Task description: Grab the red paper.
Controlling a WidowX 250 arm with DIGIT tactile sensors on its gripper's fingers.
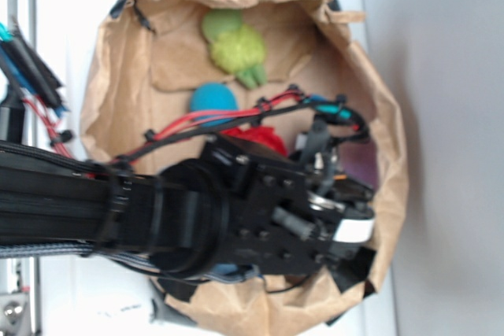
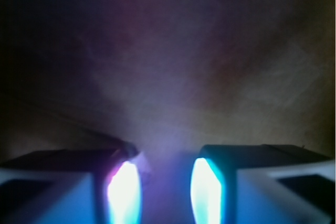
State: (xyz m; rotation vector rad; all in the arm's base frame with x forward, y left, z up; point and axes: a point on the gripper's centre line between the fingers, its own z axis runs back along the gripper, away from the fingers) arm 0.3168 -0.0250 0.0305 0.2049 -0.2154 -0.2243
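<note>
The red paper (image 1: 264, 137) lies in the middle of the brown paper bag (image 1: 118, 92), and only its top shows above my black arm. My gripper (image 1: 335, 143) is down inside the bag, just right of the red paper. In the wrist view my gripper (image 2: 165, 182) is open. Its two glowing pads (image 2: 124, 192) stand apart with nothing between them, and only dim brown paper lies ahead. No red shows in that view.
A teal ball (image 1: 214, 100) sits just behind the red paper. A lime green fuzzy toy (image 1: 236, 49) lies at the back of the bag. The bag's crumpled walls (image 1: 390, 147) rise close on the gripper's right. Red and black cables (image 1: 197, 123) run across the bag.
</note>
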